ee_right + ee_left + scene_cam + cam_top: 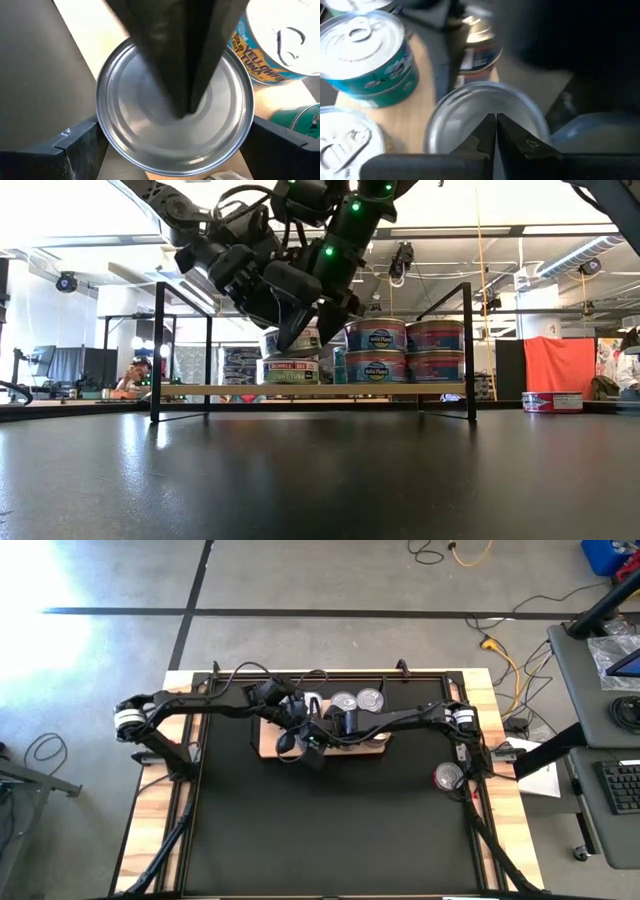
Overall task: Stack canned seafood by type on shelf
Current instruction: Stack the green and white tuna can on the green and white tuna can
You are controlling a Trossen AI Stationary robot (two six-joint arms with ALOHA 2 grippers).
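Observation:
A shiny silver can (175,145) sits at the left end of the light-wood shelf (400,389), on top of a tuna can (290,370). My right gripper (175,125) has a finger on either side of it. My left gripper (495,127) is shut and comes down onto the can's top. In the high view both grippers meet over the shelf's left part (300,737). Further cans stand on the shelf in stacks of two (376,350), among them a teal one (367,55) and a yellowfin tuna one (280,40). My left gripper rests its shut fingertips (175,90) on the silver can's flat top (465,112), near its middle, coming slantwise from above. My right gripper pinches the can's round side wall (102,130) between its two fingers, at opposite sides, slanting down from the table's right. The can sits level on the can below.
One can with a reddish side (447,776) stands alone on the black mat near the table's right edge. The shelf's black frame ends (158,350) rise at both sides. The mat's near half (320,830) lies bare.

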